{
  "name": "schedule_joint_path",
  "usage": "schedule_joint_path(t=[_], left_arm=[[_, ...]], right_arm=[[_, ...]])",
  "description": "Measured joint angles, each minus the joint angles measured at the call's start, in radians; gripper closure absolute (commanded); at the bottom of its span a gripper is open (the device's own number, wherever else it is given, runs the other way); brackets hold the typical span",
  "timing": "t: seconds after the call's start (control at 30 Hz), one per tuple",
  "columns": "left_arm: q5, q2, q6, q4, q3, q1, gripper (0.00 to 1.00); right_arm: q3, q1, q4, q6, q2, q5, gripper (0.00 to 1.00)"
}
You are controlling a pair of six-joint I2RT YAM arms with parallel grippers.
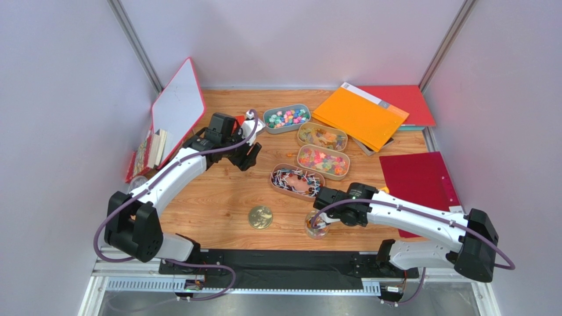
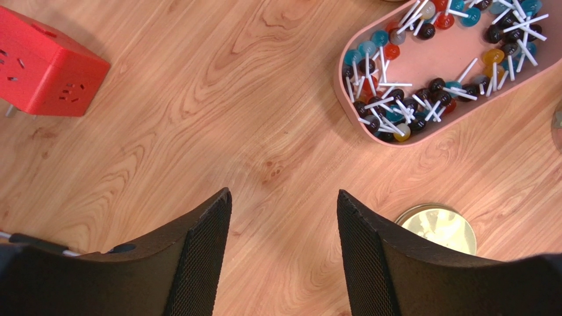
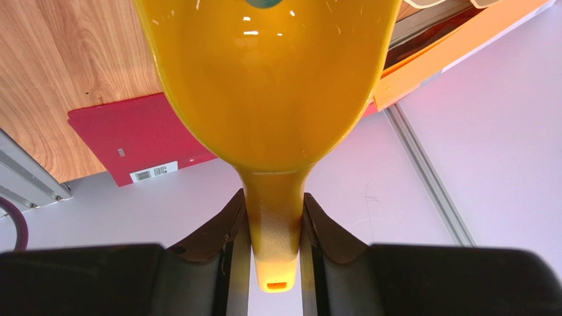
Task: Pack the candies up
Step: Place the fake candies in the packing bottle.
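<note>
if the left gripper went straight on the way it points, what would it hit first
Probably bare table: the open left gripper faces wood between the red cube and the lollipop tray, with neither in its line, though depth is unclear.

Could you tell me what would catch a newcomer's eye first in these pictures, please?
Four oval trays of bright candies sit mid-table in the top view. The right wrist view is filled by a yellow scoop, its handle clamped in the right gripper. The left gripper hangs open over bare wood, a red cube and round gold lid nearby.
</note>
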Motion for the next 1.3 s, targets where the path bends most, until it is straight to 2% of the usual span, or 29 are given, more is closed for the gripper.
schedule_joint_path(t=[0.17,0.67,1.07,1.17,1.3], left_arm=[[0.004,0.015,0.041,-0.007,0.025,0.0,0.27],[0.006,0.183,0.205,-0.042,0.266,0.0,0.27],[0.037,0.327,0.317,-0.029,0.394,0.0,0.29],[0.069,0.386,0.346,-0.028,0.439,0.0,0.31],[0.106,0.473,0.385,-0.027,0.509,-0.003,0.32]], right_arm=[[0.0,0.012,0.0,0.019,0.018,0.029,1.0],[0.011,0.058,0.001,0.001,0.049,0.127,1.0],[0.045,0.063,0.001,0.018,0.088,0.134,1.0],[0.096,0.034,-0.004,0.054,0.087,0.087,1.0],[0.232,-0.101,-0.002,0.126,0.087,-0.043,1.0]])
